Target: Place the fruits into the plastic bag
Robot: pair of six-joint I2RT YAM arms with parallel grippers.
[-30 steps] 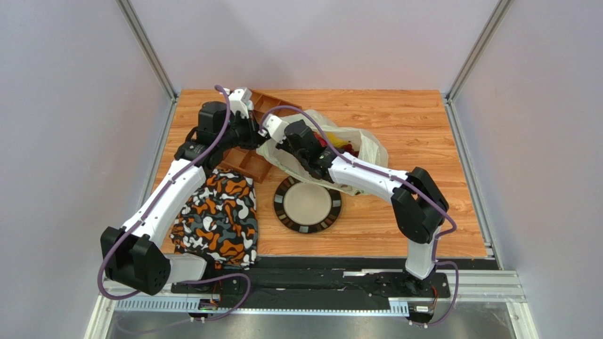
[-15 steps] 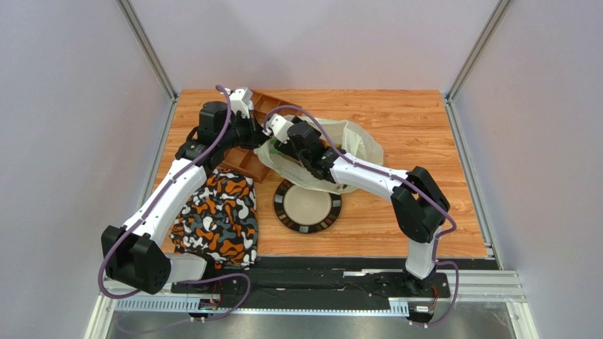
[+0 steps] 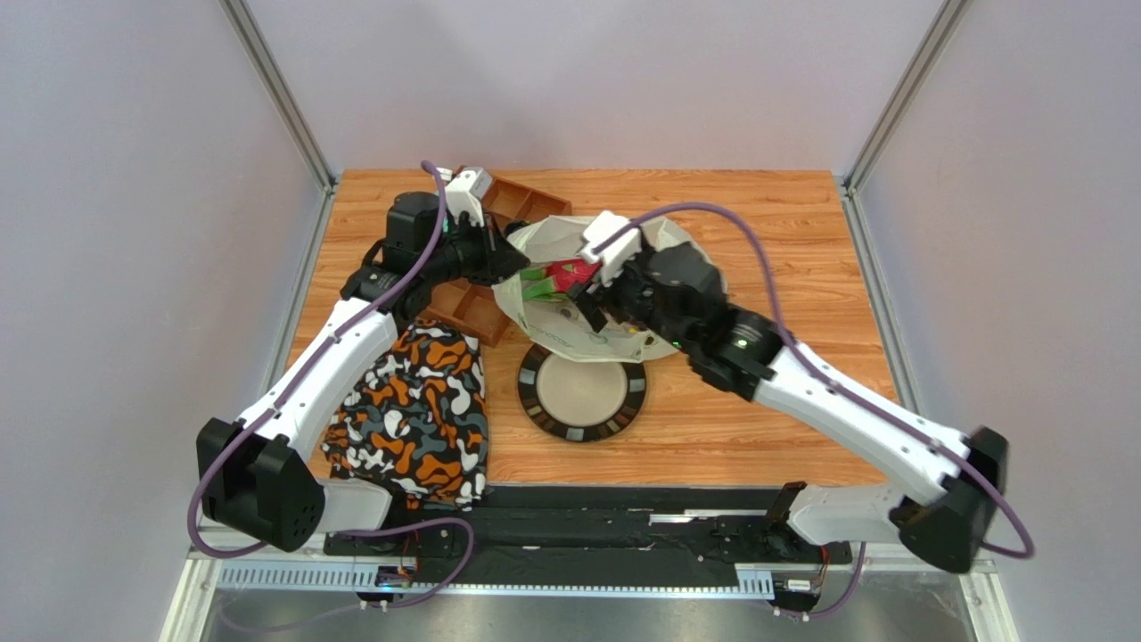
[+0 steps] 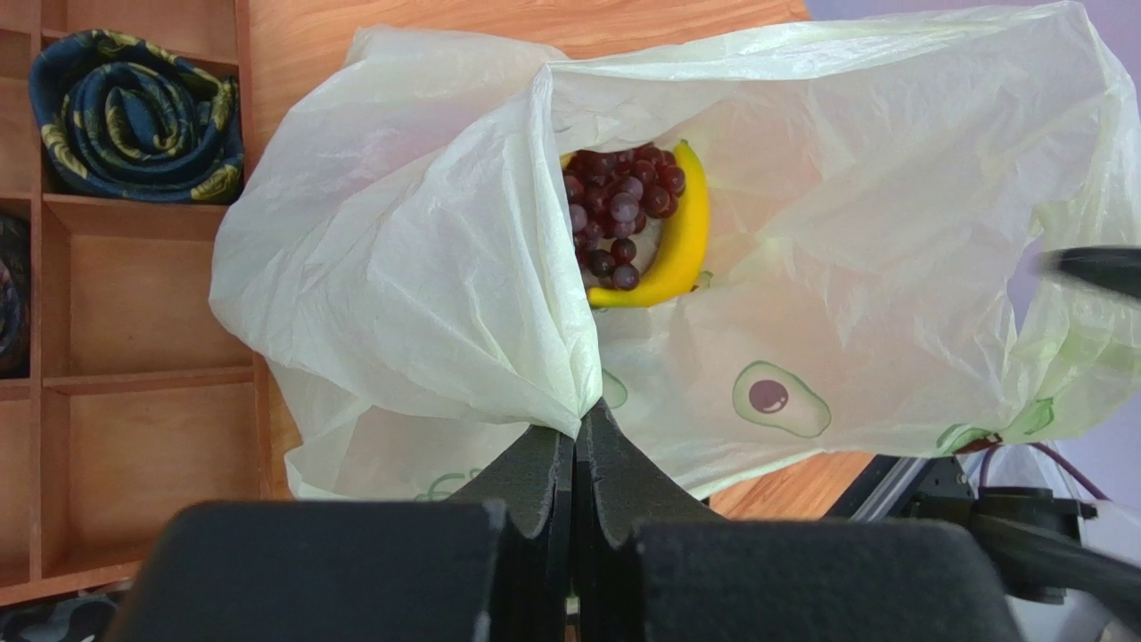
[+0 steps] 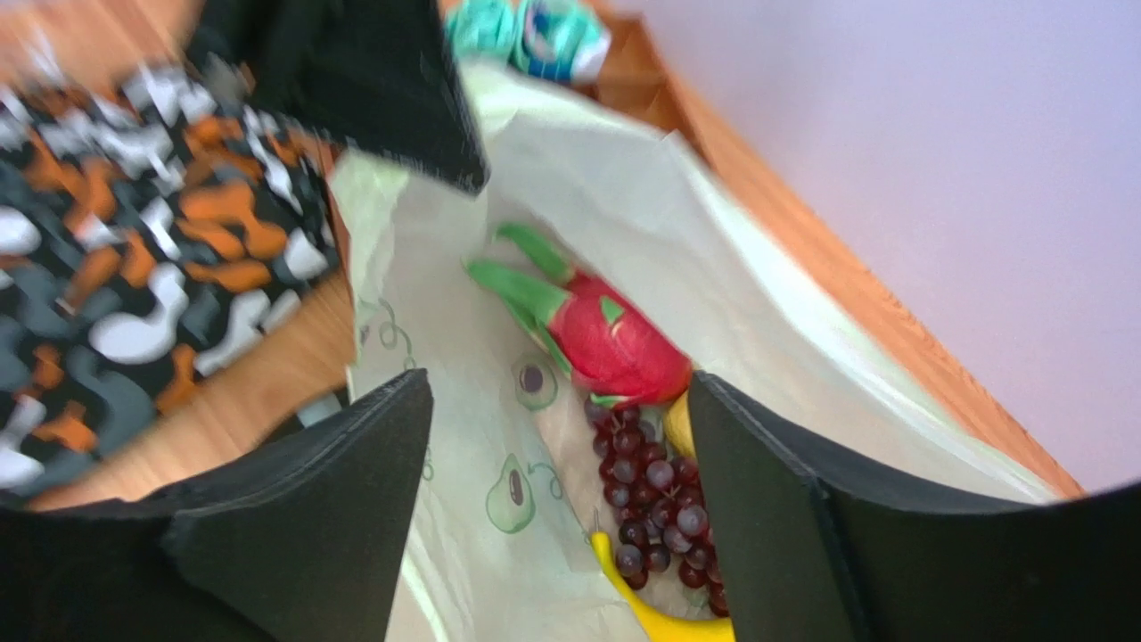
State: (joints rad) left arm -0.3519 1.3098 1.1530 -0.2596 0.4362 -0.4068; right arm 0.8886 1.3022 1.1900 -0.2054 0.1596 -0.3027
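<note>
The left arm (image 3: 322,368) holds the bag (image 4: 857,201) open on the counter (image 3: 804,241), its left jaws pinched tight on a fold of the rim. The right jaws stand wide and hold nothing, poised over the bag's mouth. Inside lie the dragon fruit (image 5: 619,351), the grapes (image 5: 656,502) and the banana (image 4: 683,241). The small round fruit cannot be made out, and no fruit shows outside the bag, so the loading step looks near its end. Next, the right arm (image 3: 857,415) needs to lift straight out without snagging the thin film, while the left grip stays firm so the bag's mouth does not collapse.
</note>
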